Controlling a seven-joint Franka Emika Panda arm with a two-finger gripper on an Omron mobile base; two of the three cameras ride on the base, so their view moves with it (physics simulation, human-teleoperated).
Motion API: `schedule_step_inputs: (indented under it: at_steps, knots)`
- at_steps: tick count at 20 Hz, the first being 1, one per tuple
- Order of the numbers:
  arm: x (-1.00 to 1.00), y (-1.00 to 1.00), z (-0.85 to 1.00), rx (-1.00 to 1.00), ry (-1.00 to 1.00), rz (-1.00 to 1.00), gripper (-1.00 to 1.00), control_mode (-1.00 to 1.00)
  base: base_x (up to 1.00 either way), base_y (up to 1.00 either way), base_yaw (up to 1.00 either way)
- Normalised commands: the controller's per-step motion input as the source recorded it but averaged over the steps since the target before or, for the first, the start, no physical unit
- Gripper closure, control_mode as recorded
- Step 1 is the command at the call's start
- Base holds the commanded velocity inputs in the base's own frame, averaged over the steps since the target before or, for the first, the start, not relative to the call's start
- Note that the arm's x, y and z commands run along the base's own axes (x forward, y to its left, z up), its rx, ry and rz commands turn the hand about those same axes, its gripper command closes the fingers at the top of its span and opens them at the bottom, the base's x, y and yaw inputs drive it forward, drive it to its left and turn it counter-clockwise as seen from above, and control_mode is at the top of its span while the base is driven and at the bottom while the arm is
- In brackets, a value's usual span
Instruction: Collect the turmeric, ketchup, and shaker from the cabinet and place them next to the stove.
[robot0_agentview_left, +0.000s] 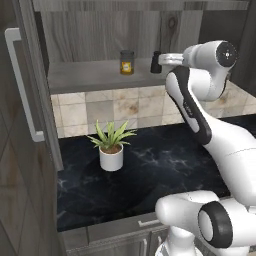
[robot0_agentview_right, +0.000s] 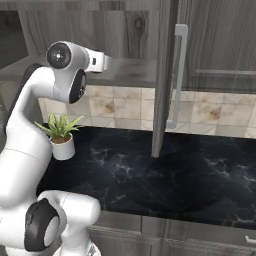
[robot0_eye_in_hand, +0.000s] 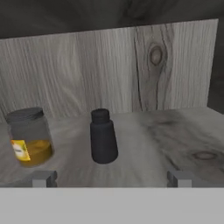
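The cabinet stands open, and its grey shelf (robot0_agentview_left: 85, 75) carries the turmeric (robot0_agentview_left: 127, 62), a short glass jar with a dark lid and yellow contents. In the hand view the turmeric (robot0_eye_in_hand: 29, 138) sits at the left and the slim dark shaker (robot0_eye_in_hand: 103, 136) stands upright just left of centre. My gripper (robot0_eye_in_hand: 112, 178) is open at shelf height, a short way in front of the shaker, with nothing between its fingertips (robot0_eye_in_hand: 43, 178). The shaker lines up between the two tips. The ketchup and the stove are out of view.
A potted plant (robot0_agentview_left: 111, 147) in a white pot stands on the black marble counter (robot0_agentview_left: 165, 170) below the shelf. The open cabinet doors with bar handles (robot0_agentview_left: 20, 85) (robot0_agentview_right: 177, 75) hang at either side. The cabinet's woodgrain back wall (robot0_eye_in_hand: 131, 70) closes the shelf behind the jars.
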Motion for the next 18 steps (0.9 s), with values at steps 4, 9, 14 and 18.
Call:
schedule_step_inputs:
  at_steps: [4, 9, 14, 18]
  knots:
    - [0.41, 0.01, 0.0, 0.0, 0.08, 0.0, -1.0, -1.0, 0.0, 0.0, 0.0]
    - [0.44, 0.12, -0.06, -0.01, 0.07, 0.0, -1.0, -1.0, 0.0, 0.0, 0.0]
    - [0.43, 0.13, -0.01, 0.0, 0.05, 0.0, -1.0, -1.0, 0.0, 0.0, 0.0]
    - [0.27, 0.03, 0.0, 0.0, 0.02, 0.0, -1.0, -1.0, 0.0, 0.0, 0.0]
